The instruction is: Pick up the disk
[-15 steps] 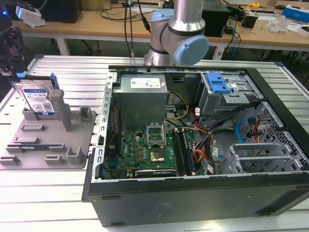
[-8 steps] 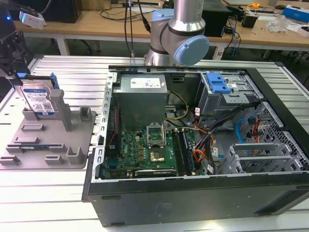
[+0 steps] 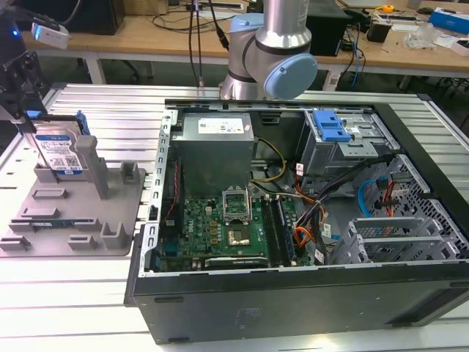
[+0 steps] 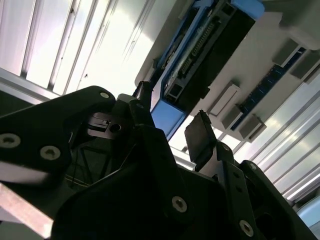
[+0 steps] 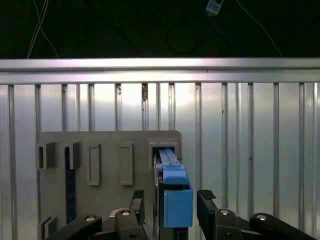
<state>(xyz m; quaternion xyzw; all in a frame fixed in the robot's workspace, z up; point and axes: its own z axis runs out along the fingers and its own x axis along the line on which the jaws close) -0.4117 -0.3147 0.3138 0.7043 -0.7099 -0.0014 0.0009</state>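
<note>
Ribbed aluminium counter (image 3: 73, 293) under everything, with cluttered workbenches (image 3: 146, 37) behind. Largest on it: open computer case (image 3: 293, 308), motherboard and cables exposed. Behind the case, grey-and-blue arm (image 3: 275, 51), cut off by the upper frame edge. At the exterior view's left, grey fixture plate (image 3: 110, 213) with upright posts. Standing on edge in that plate, disk (image 3: 58, 150), label side toward the camera, lower corner hidden behind a post (image 3: 95, 165). Seen end-on in the first wrist view, showing little beyond the blue rail. Gripper (image 5: 171, 197) spread wide, straddling the disk's blue end, with a sliver of space beside each finger, clamping nothing. Upper body of the gripper cropped at the exterior view's left edge.
</note>
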